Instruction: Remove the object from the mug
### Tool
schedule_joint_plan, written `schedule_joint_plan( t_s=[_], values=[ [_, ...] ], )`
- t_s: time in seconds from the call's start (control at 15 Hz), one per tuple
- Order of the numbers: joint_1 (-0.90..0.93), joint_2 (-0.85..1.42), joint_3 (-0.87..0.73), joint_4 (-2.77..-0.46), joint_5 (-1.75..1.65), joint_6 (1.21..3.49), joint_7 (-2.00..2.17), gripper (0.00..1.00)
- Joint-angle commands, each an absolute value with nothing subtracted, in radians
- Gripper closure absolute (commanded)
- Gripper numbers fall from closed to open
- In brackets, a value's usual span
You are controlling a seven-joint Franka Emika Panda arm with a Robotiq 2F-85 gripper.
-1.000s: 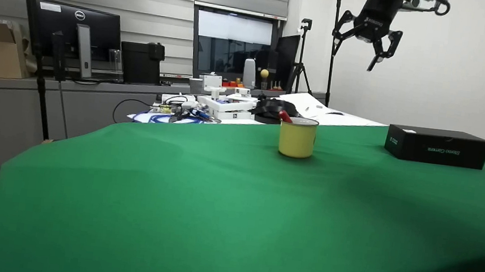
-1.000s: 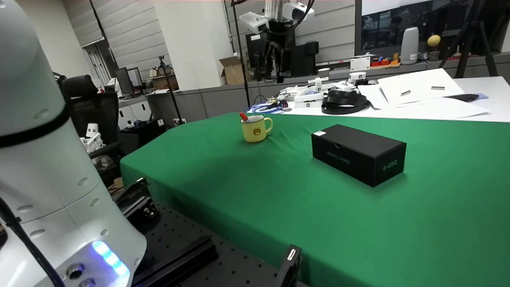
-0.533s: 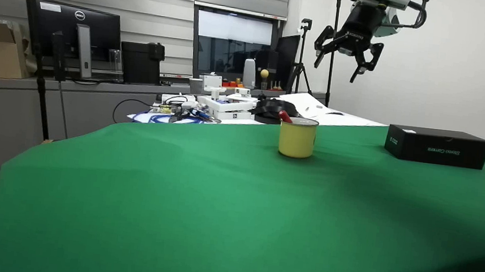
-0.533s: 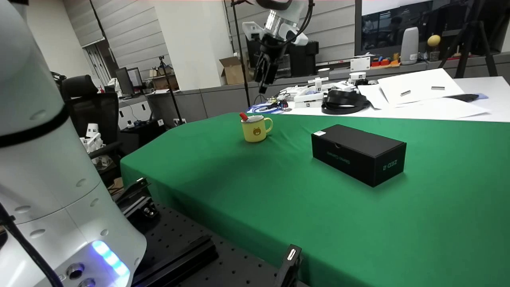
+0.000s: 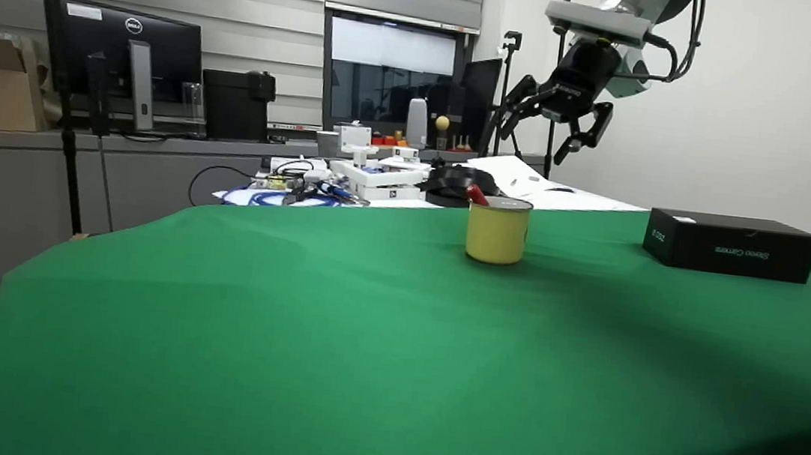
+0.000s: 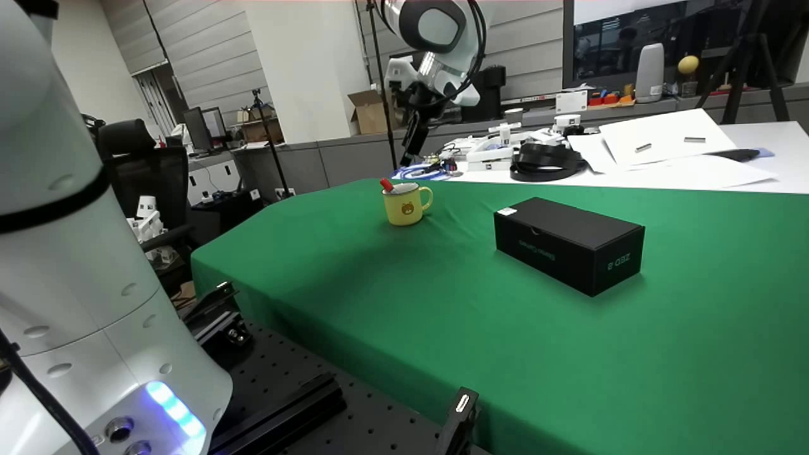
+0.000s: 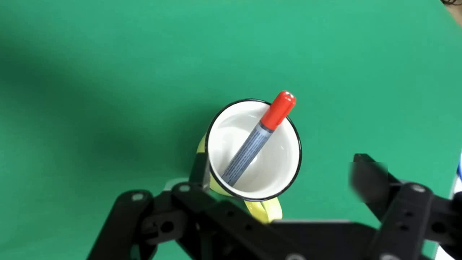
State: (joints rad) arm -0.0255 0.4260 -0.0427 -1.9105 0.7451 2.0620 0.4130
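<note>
Claw (image 5: 531, 147) is wide apart, fingers (image 7: 199, 169) spread on either side of a big gap. It hangs tilted in the air over the green-covered desk (image 5: 274, 334); in both exterior views it sits higher than the mug (image 6: 399, 216) and clear of it. Mug is upright on the desk, below the claw. In the wrist view its opening falls between the two fingers, close to one and well apart from the other; the close finger overlaps the mug wall there, but only by line of sight. Other fingertip is smeared in that view. Handle (image 7: 257, 210) points toward the claw's body. Mug is yellow outside, white inside, dark rim, bear face print (image 6: 407, 208) on the side. Thing to remove is a marker (image 7: 258, 139): red cap, grey body, print too small to read. It's in the mug, leaning, cap end up and out past the rim on the side away from the claw's body, other end down inside toward the close finger. Can't tell if the cap bears on the rim. Black box (image 6: 569, 246) lies flat on the desk, lower than the claw and well off to its side, lettering upside down. Also well apart from the claw, in an exterior view: papers (image 6: 667, 129), a black coil (image 6: 547, 163), and the arm base (image 6: 95, 303) with its blue-lit strip (image 6: 176, 409). Monitor (image 5: 112, 38) stands far off from the claw.
</note>
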Motion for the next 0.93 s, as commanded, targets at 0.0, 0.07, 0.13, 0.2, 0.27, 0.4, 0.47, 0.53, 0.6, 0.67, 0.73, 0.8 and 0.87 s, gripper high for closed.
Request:
schedule_joint_plan(
  t_s=[0.0, 0.07, 0.13, 0.2, 0.27, 0.4, 0.47, 0.53, 0.6, 0.67, 0.73, 0.8, 0.87],
  values=[
    [-0.011, 0.453, -0.033, -1.896, 0.792, 2.104, 0.482, 0.0],
    [-0.008, 0.459, -0.031, -1.896, 0.801, 2.11, 0.491, 0.0],
    [-0.002, 0.46, -0.03, -1.9, 0.808, 2.122, 0.507, 0.0],
    [0.005, 0.461, -0.031, -1.906, 0.818, 2.137, 0.529, 0.0],
    [0.013, 0.46, -0.033, -1.912, 0.821, 2.146, 0.556, 0.0],
    [0.026, 0.46, -0.033, -1.92, 0.83, 2.16, 0.604, 0.0],
    [0.03, 0.462, -0.032, -1.922, 0.835, 2.161, 0.625, 0.0],
    [0.033, 0.463, -0.031, -1.926, 0.842, 2.167, 0.646, 0.0],
    [0.037, 0.465, -0.029, -1.927, 0.85, 2.169, 0.66, 0.0],
    [0.039, 0.469, -0.027, -1.928, 0.855, 2.165, 0.675, 0.0],
    [0.041, 0.471, -0.025, -1.931, 0.86, 2.167, 0.687, 0.0],
    [0.045, 0.473, -0.023, -1.934, 0.868, 2.169, 0.698, 0.0],
    [0.046, 0.476, -0.02, -1.935, 0.877, 2.167, 0.708, 0.0]
  ],
)
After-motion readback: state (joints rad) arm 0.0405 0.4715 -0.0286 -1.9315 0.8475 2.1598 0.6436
